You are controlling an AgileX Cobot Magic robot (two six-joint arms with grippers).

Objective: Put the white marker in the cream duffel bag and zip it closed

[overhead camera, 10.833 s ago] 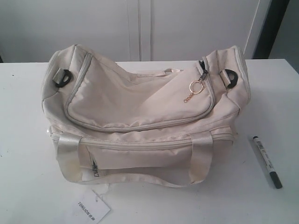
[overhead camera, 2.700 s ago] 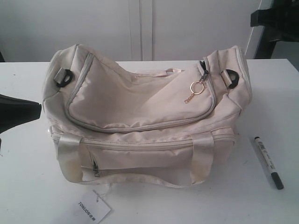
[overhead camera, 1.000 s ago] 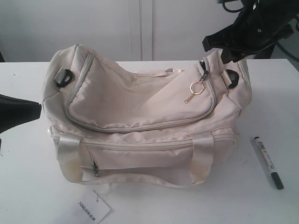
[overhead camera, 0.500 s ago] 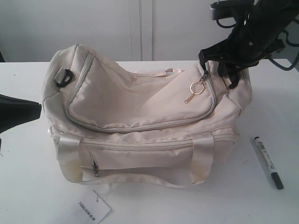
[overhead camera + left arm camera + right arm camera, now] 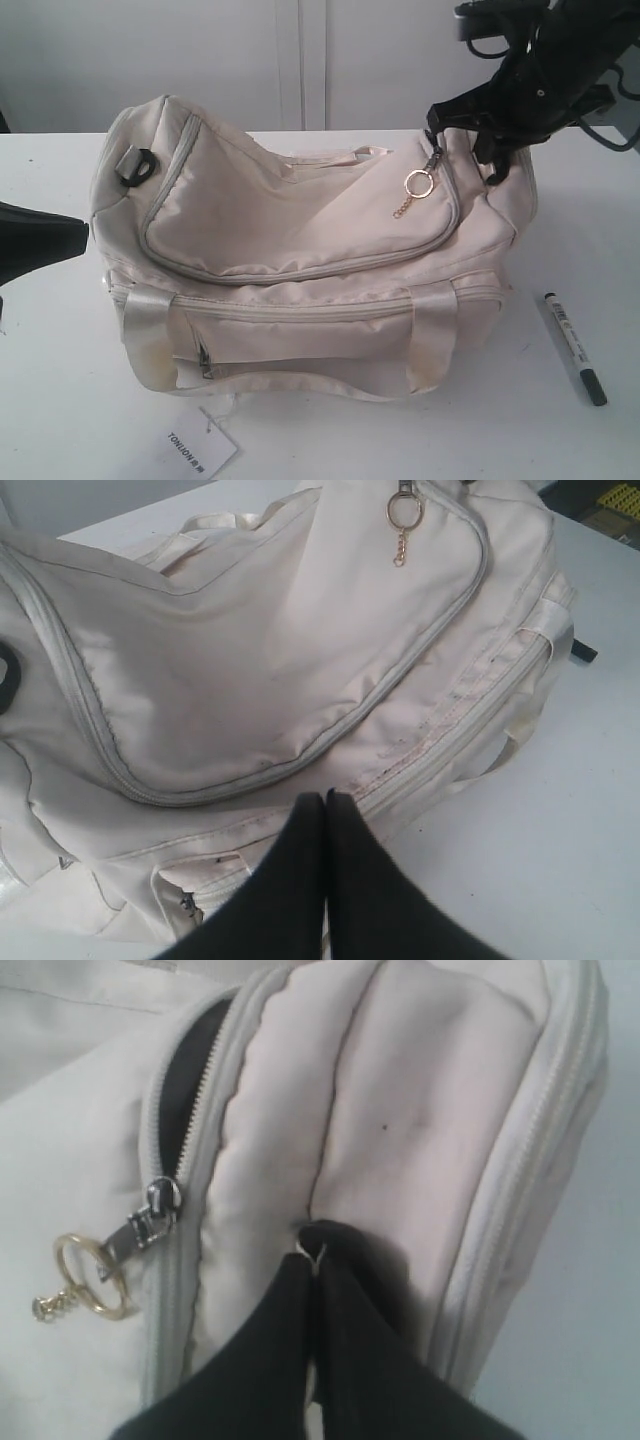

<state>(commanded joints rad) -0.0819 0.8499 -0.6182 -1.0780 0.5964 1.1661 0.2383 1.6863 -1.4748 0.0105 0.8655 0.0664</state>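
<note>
The cream duffel bag (image 5: 300, 250) lies on the white table, its top zipper almost fully shut, with a short dark gap (image 5: 190, 1070) beside the gold ring pull (image 5: 418, 183). My right gripper (image 5: 494, 170) comes down on the bag's right end. In the right wrist view it (image 5: 314, 1245) is shut, pinching a small fold of the bag's cream fabric. The white marker (image 5: 574, 347) with a black cap lies on the table to the right of the bag. My left gripper (image 5: 40, 245) hangs at the far left, shut and holding nothing (image 5: 325, 798), near the bag's front side.
A white "TONLION" tag (image 5: 198, 448) lies at the table's front edge. The webbing handles (image 5: 150, 335) hang over the bag's front. A black end ring (image 5: 136, 166) shows on the left end. White cabinet doors (image 5: 300, 60) stand behind the table (image 5: 60, 400).
My right gripper has come down onto the bag's right end and shut on its fabric, pulling that end up slightly. The left arm and the marker have not moved.
</note>
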